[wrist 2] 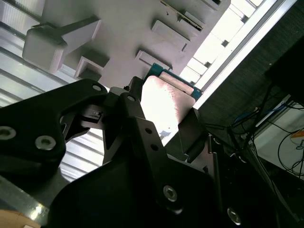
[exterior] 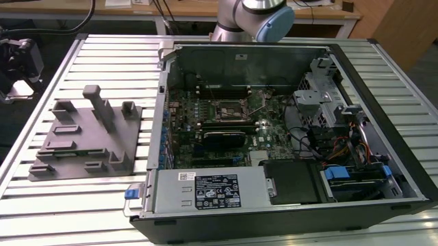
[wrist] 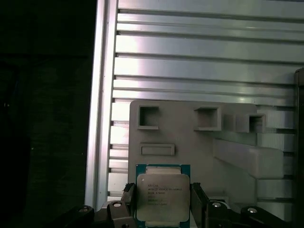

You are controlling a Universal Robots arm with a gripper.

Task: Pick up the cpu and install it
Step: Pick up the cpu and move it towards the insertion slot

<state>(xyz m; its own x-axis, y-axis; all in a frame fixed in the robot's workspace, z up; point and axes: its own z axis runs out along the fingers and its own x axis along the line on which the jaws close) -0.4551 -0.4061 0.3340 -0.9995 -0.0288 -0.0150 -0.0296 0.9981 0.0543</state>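
In both wrist views the cpu (wrist: 163, 194), a small square chip with a silvery top plate and a green rim, sits between my gripper's (wrist: 162, 205) two dark fingers (wrist: 198, 202), which are shut on its opposite edges. In the second wrist view the cpu (wrist 2: 167, 100) glares bright between the fingers (wrist 2: 134, 110) of the gripper (wrist 2: 164, 121). The grey tray (wrist: 190, 137) with its upright posts lies well beyond the held chip. In the exterior view the dark square socket (exterior: 231, 108) with its thin lever sits on the motherboard inside the open computer case.
The open computer case (exterior: 383, 169) lies on the slatted metal table (exterior: 102, 51), with the grey tray (exterior: 89, 138) at the exterior view's left of it. Drive cages, cables and a power supply (exterior: 205, 190) crowd the case. The arm's base (exterior: 253, 15) stands behind the case.
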